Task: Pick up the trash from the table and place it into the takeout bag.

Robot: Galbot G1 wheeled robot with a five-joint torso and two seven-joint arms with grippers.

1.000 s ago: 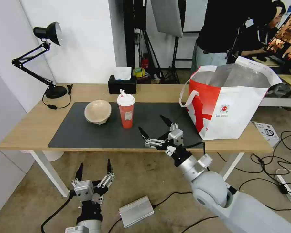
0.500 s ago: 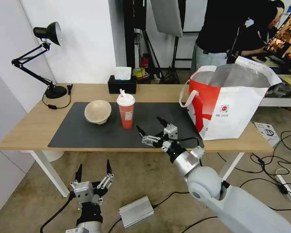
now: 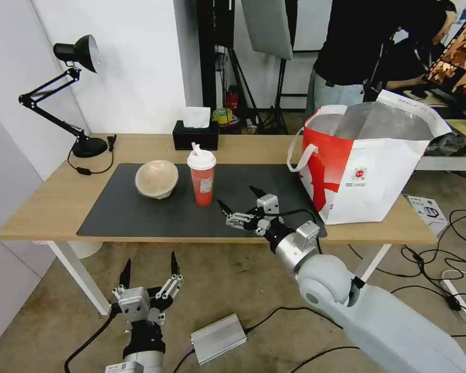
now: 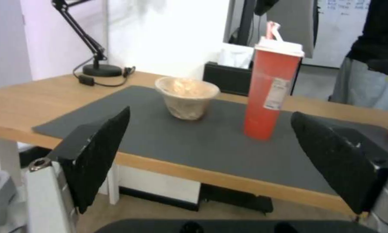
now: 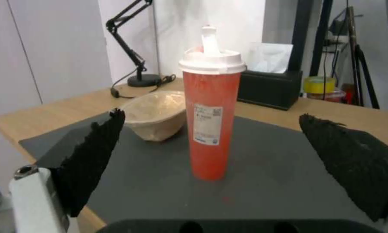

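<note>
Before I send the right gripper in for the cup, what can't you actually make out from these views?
- Bag contents: head view; its near wall hides the inside.
- Cup label: too small to read, right wrist view.
- Cup's fill level: opaque wall and lid.
- Paper bowl: upright, its underside hidden.
- Right gripper open, short of the cup; left gripper open in front of the table.

Red cup point(image 3: 201, 177) upright beside beige bowl point(image 3: 157, 178) on mat.

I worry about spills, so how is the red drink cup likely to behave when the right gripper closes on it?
The red drink cup is tall and narrow and stands upright on the mat, so a sideways nudge would probably tip it. Its thin wall likely dents under a hard squeeze. The right gripper, open, faces it; a mid-height grip seems safest.
</note>
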